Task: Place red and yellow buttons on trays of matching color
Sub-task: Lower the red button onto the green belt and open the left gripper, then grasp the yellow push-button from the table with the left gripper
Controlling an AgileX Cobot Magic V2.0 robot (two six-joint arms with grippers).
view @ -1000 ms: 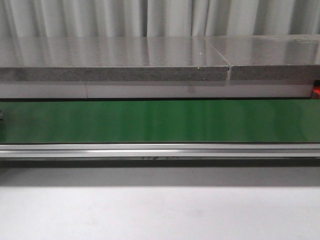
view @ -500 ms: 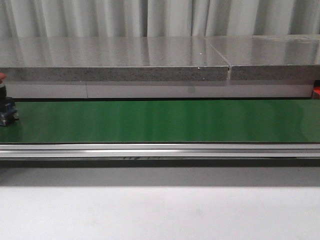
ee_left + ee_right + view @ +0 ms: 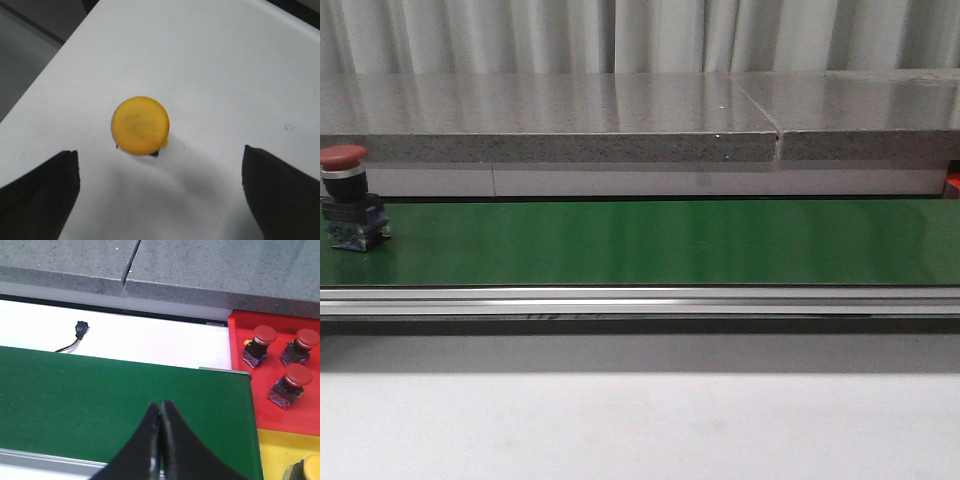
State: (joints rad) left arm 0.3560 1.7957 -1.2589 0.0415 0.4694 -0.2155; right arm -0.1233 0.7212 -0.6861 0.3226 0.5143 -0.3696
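Observation:
A red button (image 3: 348,205) on a black and blue base stands upright at the far left of the green belt (image 3: 650,240) in the front view. In the left wrist view a yellow button (image 3: 140,125) sits on a white surface, ahead of my left gripper (image 3: 160,172), which is wide open and apart from it. My right gripper (image 3: 160,407) is shut and empty above the belt's end. Beside it lies the red tray (image 3: 250,410) with three red buttons (image 3: 262,340). The yellow tray (image 3: 280,455) shows one yellow button (image 3: 309,469) at the frame's corner.
A grey stone shelf (image 3: 550,125) runs behind the belt, and an aluminium rail (image 3: 640,300) runs along its front. A small black connector with wires (image 3: 79,332) lies on the white strip beyond the belt. Neither arm shows in the front view.
The red button has come into the front view from the left edge and travelled a little to the right on the belt.

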